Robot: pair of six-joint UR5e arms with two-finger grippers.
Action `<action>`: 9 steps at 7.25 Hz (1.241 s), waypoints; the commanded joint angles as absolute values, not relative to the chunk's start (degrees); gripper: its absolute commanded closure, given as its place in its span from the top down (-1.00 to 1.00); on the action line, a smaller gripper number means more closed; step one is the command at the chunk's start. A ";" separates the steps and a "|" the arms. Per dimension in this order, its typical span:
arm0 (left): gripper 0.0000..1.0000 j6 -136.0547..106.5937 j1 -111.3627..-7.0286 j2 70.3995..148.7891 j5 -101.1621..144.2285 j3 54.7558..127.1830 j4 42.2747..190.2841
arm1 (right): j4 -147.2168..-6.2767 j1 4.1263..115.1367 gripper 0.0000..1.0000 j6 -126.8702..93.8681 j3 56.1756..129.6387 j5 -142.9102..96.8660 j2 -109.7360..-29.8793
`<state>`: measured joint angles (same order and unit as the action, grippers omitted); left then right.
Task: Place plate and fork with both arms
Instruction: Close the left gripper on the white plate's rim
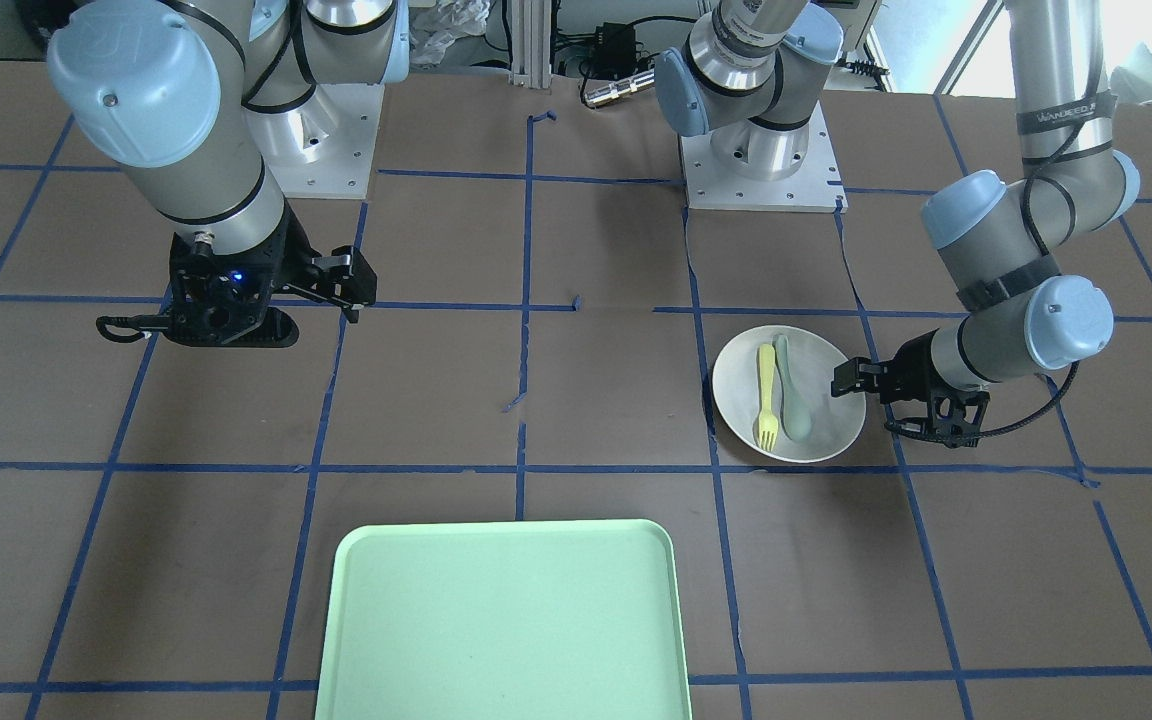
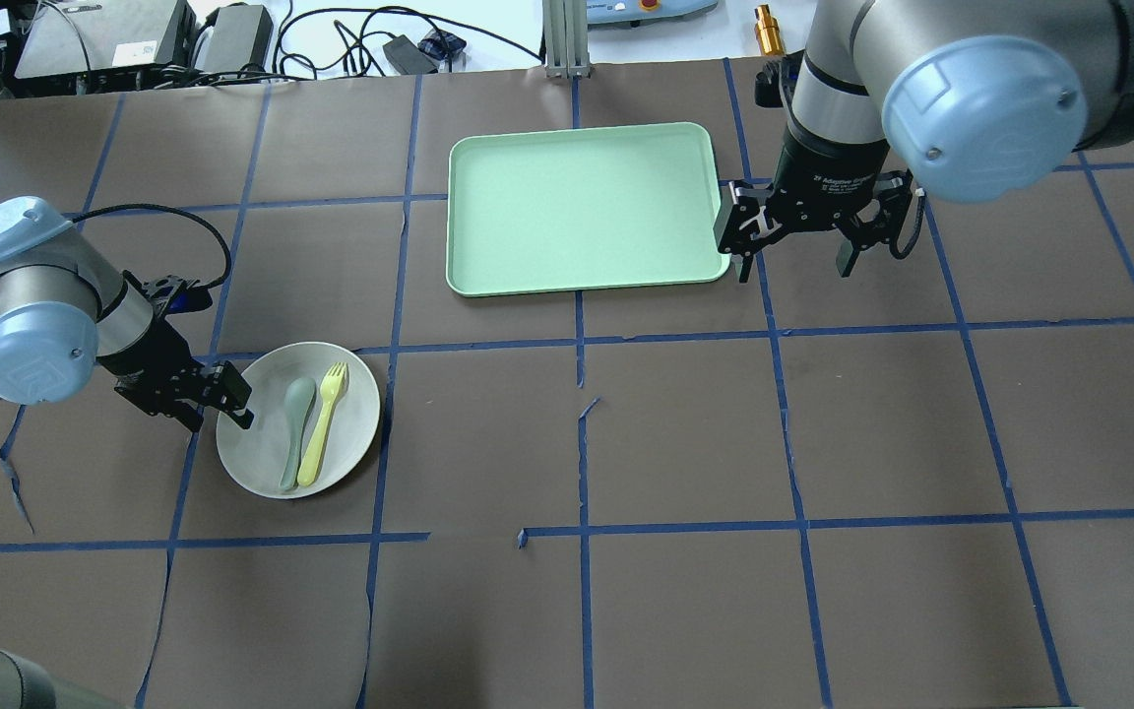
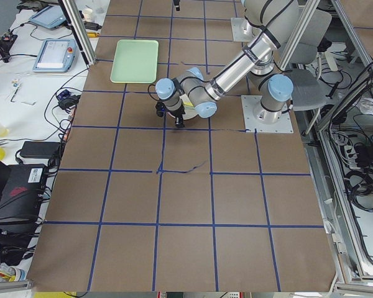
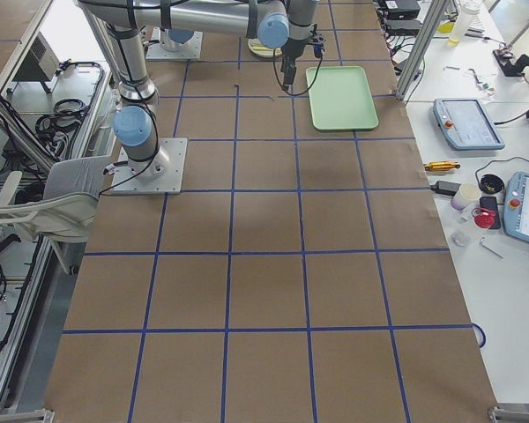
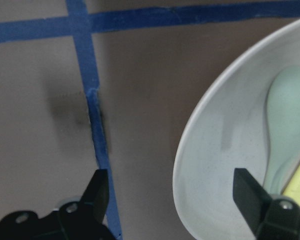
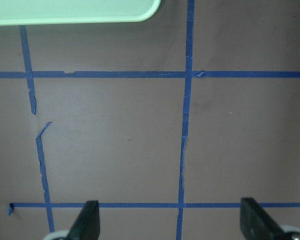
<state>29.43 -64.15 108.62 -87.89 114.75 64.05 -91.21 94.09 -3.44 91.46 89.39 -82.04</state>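
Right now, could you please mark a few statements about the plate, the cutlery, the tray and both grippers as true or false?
1. The fork lies on the plate beside the spoon. True.
2. The plate sits on the green tray. False: it rests on the brown table, apart from the tray.
3. The left gripper is open, its fingers astride the plate's rim. True.
4. The right gripper holds the fork. False: it is open with nothing between its fingers and hangs over the table near the tray.
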 commanded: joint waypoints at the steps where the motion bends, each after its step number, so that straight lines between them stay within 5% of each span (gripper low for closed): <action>1: -1.00 29.27 -64.68 108.81 -87.80 114.44 63.90 | -91.32 94.13 1.00 -3.52 91.49 89.30 -82.00; 4: -1.00 29.80 -65.04 108.11 -85.54 110.24 64.85 | -91.58 94.04 1.00 -3.34 91.49 89.56 -81.91; 7: -1.00 25.43 -64.95 108.80 -76.50 94.89 83.71 | -92.71 94.04 1.00 -3.25 91.41 89.65 -81.91; 9: -1.00 18.75 -67.30 109.77 -68.32 91.68 84.82 | -92.81 94.04 1.00 -3.43 91.41 89.74 -81.91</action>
